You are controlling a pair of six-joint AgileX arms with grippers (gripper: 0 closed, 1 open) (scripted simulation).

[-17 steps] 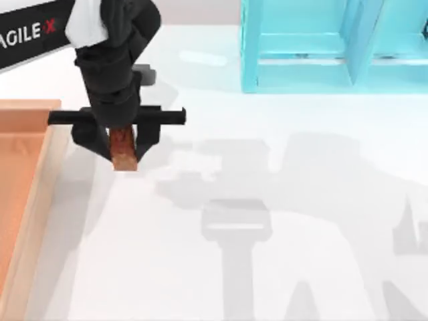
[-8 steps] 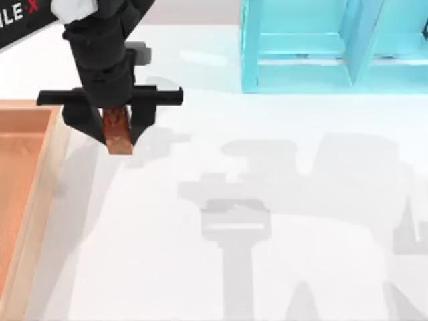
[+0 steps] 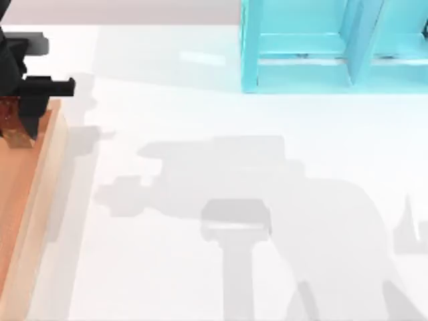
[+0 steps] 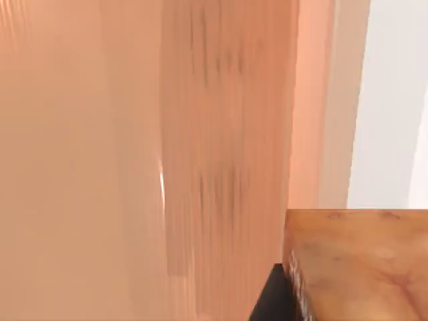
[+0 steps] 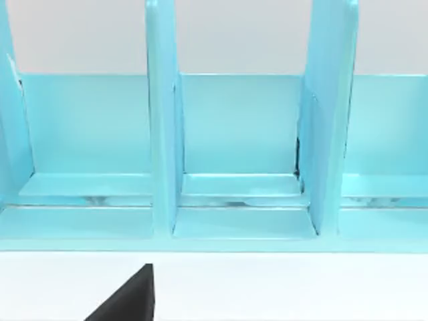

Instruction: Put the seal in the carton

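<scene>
Since a second ago, my left jaws (image 3: 15,130) have travelled from the open white desk (image 3: 221,200) to the far left edge of the top view, carrying the seal (image 3: 9,119) with them. They now hang over the carton (image 3: 41,194), just inside its right-hand wall near the carton's far end. The jaws are pinching the seal between them: a small reddish-brown block, partly cut off by the edge of the top view, with its lighter tan end pointing down toward the carton's orange floor. I cannot tell whether the seal touches the floor.

In the left wrist view, the seal (image 4: 358,264) appears close up as a glossy brown block with one dark finger (image 4: 271,301) beside it. Behind it lies the flat orange floor of the carton (image 4: 134,160), and then the carton's pale wooden-looking wall, with the white desk beyond that.

The carton runs along the left side of the desk, its light wall forming a long slanted strip in the top view. A turquoise blue shelf frame (image 3: 334,47) stands at the far side of the desk, toward the right, well apart from the carton.

In the right wrist view, the blue shelf frame (image 5: 234,134) faces the camera with its upright dividers, and a dark finger tip of my right jaws (image 5: 127,297) shows against the desk. I cannot tell how those jaws are set.
</scene>
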